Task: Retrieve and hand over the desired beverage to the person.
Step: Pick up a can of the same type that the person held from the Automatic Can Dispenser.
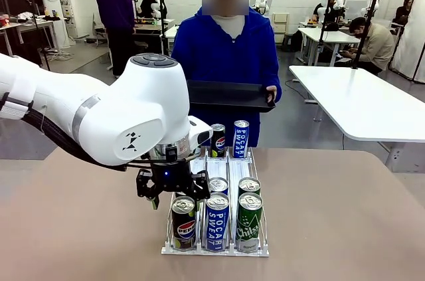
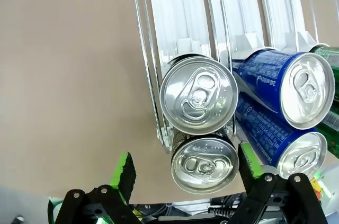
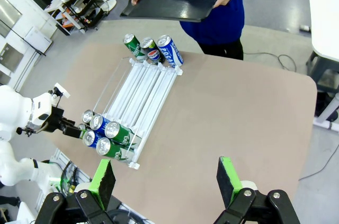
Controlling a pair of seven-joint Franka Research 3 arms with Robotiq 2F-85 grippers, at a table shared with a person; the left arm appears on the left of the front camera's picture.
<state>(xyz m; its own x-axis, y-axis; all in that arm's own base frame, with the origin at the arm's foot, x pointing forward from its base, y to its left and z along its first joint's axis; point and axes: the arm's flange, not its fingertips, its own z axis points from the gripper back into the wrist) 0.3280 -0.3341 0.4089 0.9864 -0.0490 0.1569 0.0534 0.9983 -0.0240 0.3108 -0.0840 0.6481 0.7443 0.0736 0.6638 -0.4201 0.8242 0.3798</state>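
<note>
A clear sloped rack [image 1: 214,249] holds drink cans. At its near end stand a Pepsi can [image 1: 183,224], a blue Pocari Sweat can [image 1: 217,222] and a green can [image 1: 249,224], with more cans behind them. My left gripper [image 1: 178,198] hovers open right over the Pepsi can. In the left wrist view its green pads [image 2: 124,173] flank that can's silver top [image 2: 205,163] without touching. The person [image 1: 226,45] in the blue hoodie stands at the far side with a black tray [image 1: 229,95] in both hands. My right gripper [image 3: 166,181] is open, high above the table with nothing in it.
Three more cans, a green one, a Pepsi [image 1: 218,140] and a Pocari Sweat [image 1: 240,138], stand at the rack's far end below the tray. The brown tabletop [image 1: 345,221] is bare on both sides of the rack. My left arm's white elbow [image 1: 143,108] looms over the left half.
</note>
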